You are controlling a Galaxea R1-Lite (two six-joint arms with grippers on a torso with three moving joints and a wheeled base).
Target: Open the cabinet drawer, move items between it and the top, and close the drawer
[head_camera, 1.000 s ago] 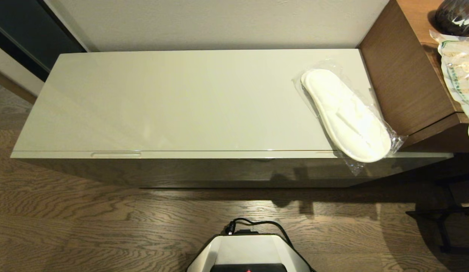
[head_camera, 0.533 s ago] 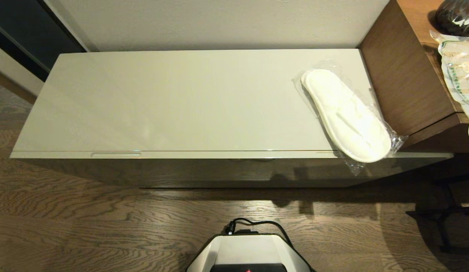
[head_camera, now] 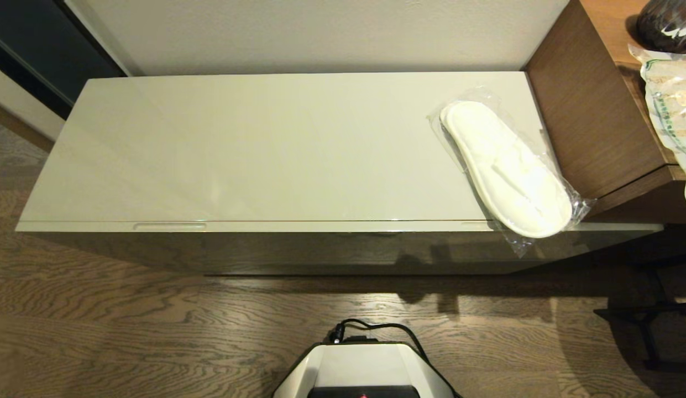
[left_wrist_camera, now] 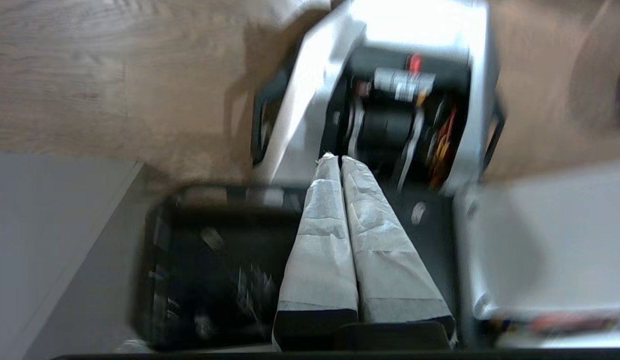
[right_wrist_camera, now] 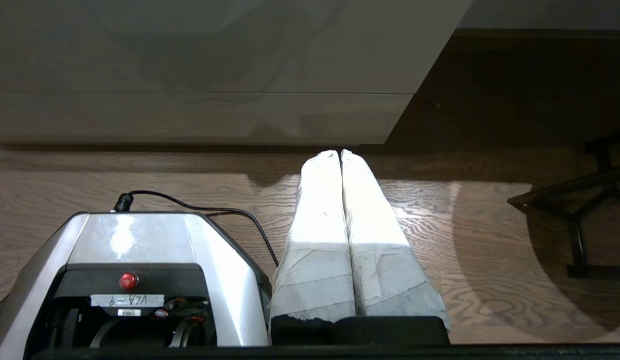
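Heads up: wrapped slipper (head_camera: 506, 168) overhangs the cabinet top (head_camera: 265, 149) at 4 o'clock, above the shut drawer (head_camera: 331, 251); both grippers' fingers (left_wrist_camera: 334, 235) (right_wrist_camera: 339, 230) pressed together, so yanking it may drop it.

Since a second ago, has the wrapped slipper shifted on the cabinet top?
No. The slipper lies by the brown desk side, toe over the top front edge, as before.
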